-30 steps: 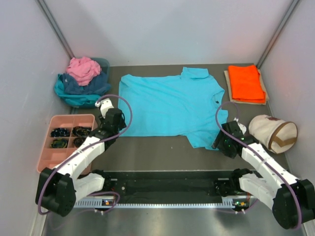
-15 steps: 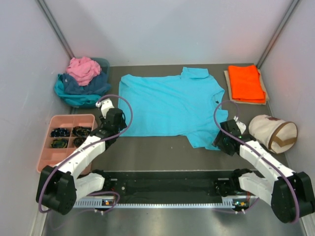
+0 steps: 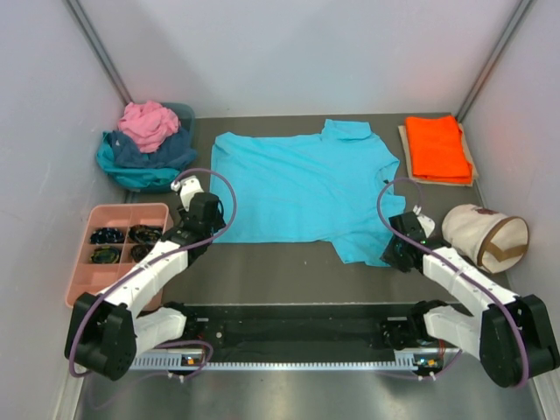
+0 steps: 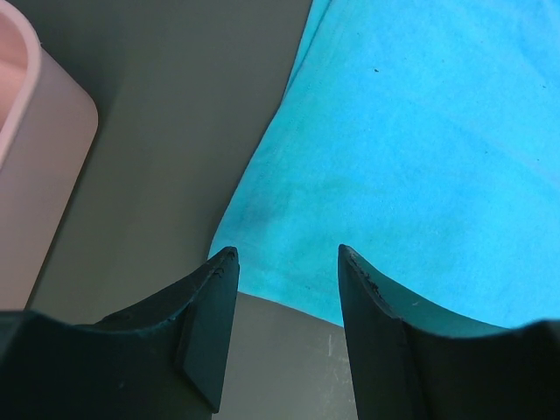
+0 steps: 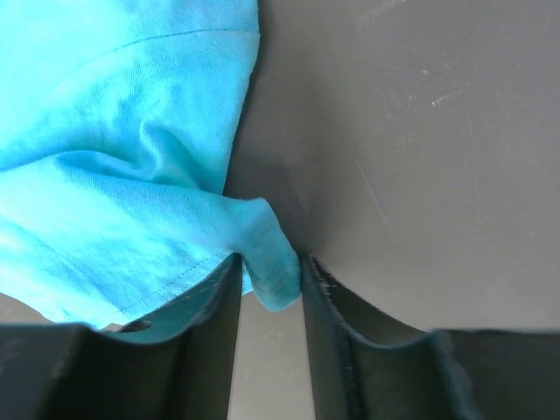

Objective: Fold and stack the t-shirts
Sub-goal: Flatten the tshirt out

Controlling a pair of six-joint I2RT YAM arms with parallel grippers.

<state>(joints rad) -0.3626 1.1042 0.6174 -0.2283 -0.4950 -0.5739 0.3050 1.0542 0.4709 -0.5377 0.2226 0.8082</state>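
A bright turquoise t-shirt [image 3: 306, 188] lies spread flat in the middle of the table. My right gripper [image 3: 391, 254] is at its near right corner. In the right wrist view a bunched fold of that turquoise t-shirt [image 5: 105, 175] fills the gap between the fingers of the right gripper [image 5: 269, 261], touching both. My left gripper [image 3: 206, 226] hovers at the near left corner. In the left wrist view the left gripper [image 4: 287, 254] is open, and the turquoise t-shirt [image 4: 420, 157] has its hem just beyond the tips. An orange t-shirt [image 3: 437, 149] lies folded at the far right.
A heap of pink, navy and teal shirts [image 3: 147, 144] sits in a bin at the far left. A pink compartment tray [image 3: 83, 280] stands left of the left arm, its corner [image 4: 26, 175] close to that gripper. A cream canvas bag [image 3: 483, 236] lies by the right arm.
The right gripper has slid a little toward the shirt's near right corner and its jaws have closed in on the cloth. The left arm has hardly moved.
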